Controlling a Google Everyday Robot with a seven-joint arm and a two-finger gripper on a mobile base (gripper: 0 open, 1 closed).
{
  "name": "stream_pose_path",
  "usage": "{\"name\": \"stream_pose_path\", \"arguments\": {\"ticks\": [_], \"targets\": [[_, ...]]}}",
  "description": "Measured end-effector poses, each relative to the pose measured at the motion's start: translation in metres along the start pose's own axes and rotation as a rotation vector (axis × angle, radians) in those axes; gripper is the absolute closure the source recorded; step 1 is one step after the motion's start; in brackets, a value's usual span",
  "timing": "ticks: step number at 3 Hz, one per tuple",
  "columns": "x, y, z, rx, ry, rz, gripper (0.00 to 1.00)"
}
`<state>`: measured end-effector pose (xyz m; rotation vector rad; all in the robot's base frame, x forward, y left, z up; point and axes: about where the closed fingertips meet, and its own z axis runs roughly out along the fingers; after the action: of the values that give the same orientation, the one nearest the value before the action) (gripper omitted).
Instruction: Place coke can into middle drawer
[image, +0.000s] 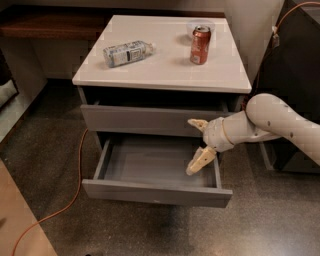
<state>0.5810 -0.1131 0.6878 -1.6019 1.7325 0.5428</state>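
Right now the middle drawer (150, 167) stands pulled out and bare inside, so I judge the opening part of the job done. The carrying part is all left: the coke can (200, 45) is upright on the white tabletop (165, 70), untouched, with nothing gripping it.

My jaws are spread wide and hold nothing. One finger (197, 123) lies against the front of the top drawer (145, 120), and the other hangs down over the right end of the open drawer, near its right wall. The arm (280, 120) reaches in from the right.

From the jaws, the can is well above and farther back, almost straight over them, near the far right part of the tabletop. A pale bowl (200, 24) sits just behind the can, farther still from the jaws. A clear plastic bottle (127, 52) lies on its side up and to the left of the jaws, well apart from the can.

What I have left, as I read it: lift the jaws clear of the tabletop's edge, close them round the can, bring it down and forward, then let go inside the drawer that lies just below and left of the jaws.
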Motion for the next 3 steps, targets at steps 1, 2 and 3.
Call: {"name": "stream_pose_path", "arguments": {"ticks": [1,2,3], "targets": [[-0.002,0.000,-0.003,0.000,-0.007,0.004,0.00],[-0.017,-0.006,-0.034,0.002,-0.064,0.038,0.00],[-0.038,-0.017,-0.071,0.015,-0.106,0.056,0.00]]}}
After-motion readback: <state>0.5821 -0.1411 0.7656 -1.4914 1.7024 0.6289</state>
